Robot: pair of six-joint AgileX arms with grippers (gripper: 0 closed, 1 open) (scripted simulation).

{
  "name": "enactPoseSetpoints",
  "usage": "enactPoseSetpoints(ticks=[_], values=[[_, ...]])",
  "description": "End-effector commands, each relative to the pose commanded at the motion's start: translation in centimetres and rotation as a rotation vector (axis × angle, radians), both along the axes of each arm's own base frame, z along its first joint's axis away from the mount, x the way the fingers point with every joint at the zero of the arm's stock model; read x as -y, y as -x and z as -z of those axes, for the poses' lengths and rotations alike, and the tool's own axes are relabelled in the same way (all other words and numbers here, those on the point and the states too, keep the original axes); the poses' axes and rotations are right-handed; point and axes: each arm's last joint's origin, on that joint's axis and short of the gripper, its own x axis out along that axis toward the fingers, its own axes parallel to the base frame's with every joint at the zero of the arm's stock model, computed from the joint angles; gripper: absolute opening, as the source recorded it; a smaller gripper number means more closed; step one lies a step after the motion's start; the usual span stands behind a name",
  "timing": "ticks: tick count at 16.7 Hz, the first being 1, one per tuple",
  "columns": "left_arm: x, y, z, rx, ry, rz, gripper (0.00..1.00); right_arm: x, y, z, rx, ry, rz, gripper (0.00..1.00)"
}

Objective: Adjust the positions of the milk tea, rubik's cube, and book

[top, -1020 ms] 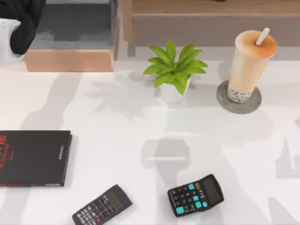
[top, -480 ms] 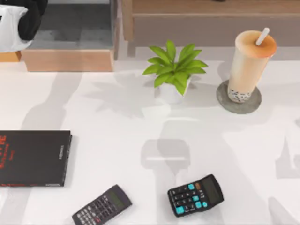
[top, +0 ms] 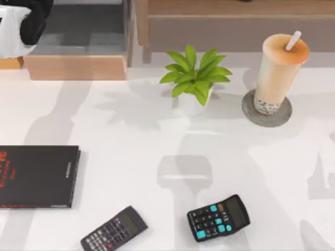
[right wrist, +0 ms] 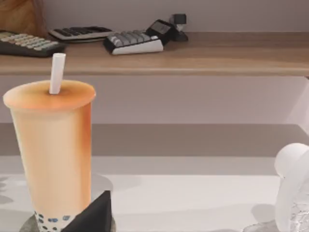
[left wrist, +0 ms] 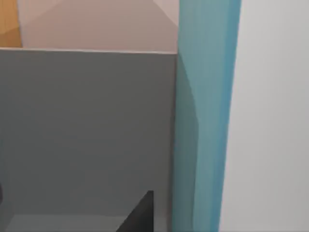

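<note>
Visibly, one milk tea (top: 279,70), two calculators (top: 218,217).

Shifted up and slightly rightward in the top view's far left corner over the past second: left arm (top: 21,23) (black and white), then barely moved since half a second ago.

milk tea (top: 278,70) on coaster (top: 267,110), plant (top: 194,78) left of it

I see the milk tea (top: 276,70) peach-beige with dark pearls on a grey coaster (top: 267,111). The book (left wrist: 205,121) is black.
</note>
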Motion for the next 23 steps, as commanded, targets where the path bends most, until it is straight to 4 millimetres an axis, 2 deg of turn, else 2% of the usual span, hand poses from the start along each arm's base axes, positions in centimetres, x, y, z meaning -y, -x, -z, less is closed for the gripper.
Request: enactPoseSetpoints(ticks=[7,16,23], values=[[0.0,0.0,0.0,0.000,0.000,0.000,0.02,0.0,0.0,0.0,0.000,0.000,0.000,1.00],[0.1,0.0,-0.1,0.002,-0.001,0.002,0.00,0.0,0.0,0.0,0.000,0.000,0.000,1.00],[0.1,1.0,-1.1,0.002,-0.001,0.002,0.00,0.0,0.0,0.0,0.000,0.000,0.000,1.00]])
